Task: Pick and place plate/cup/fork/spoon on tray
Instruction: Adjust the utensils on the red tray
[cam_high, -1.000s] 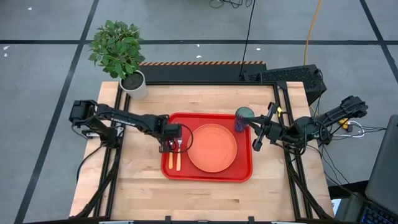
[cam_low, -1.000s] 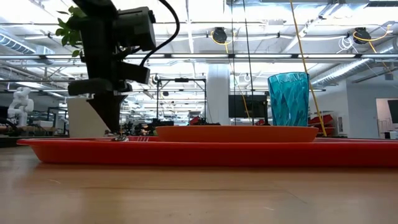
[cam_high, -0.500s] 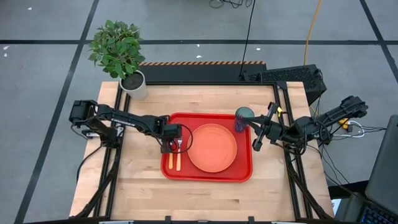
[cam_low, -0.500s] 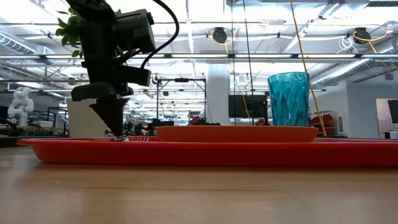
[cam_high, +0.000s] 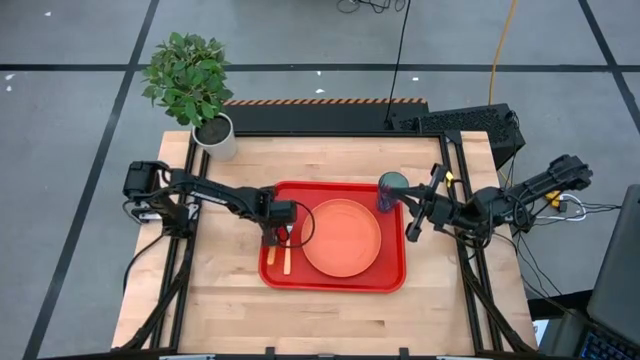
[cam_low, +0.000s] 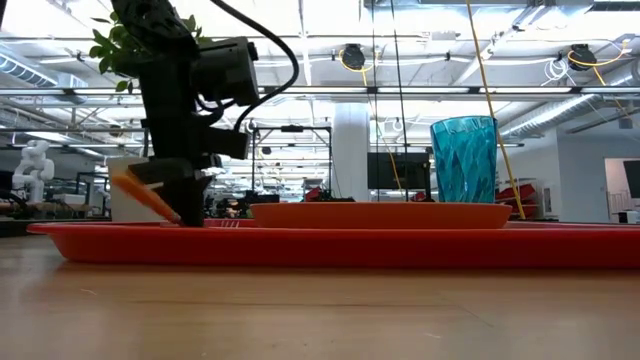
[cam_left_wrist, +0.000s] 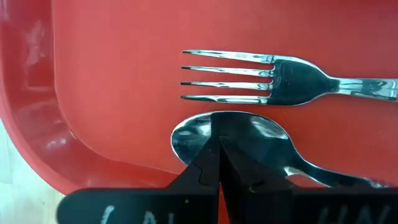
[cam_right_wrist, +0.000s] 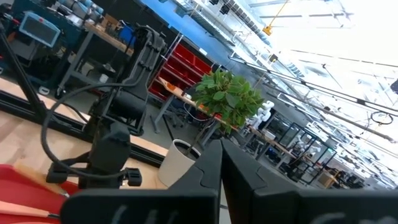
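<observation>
Bare tray (cam_high: 335, 281) strip before plate (cam_high: 342, 237)

A robotics lab or industrial workshop: grey floor marked with dark lines (cam_high: 90, 67), metal ceiling trusses with strip lighting (cam_low: 400, 25), red storage bins (cam_right_wrist: 189, 65), equipment racks, a white humanoid robot (cam_low: 33, 165).

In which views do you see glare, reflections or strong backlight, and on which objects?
Left wrist view: the spoon bowl mirrors the shut left claw, and highlights streak the fork tines. Low view: bright ceiling lights behind leave the left arm a dark silhouette, while the cup glows translucent. Right wrist view: the upper right is washed out white.
</observation>
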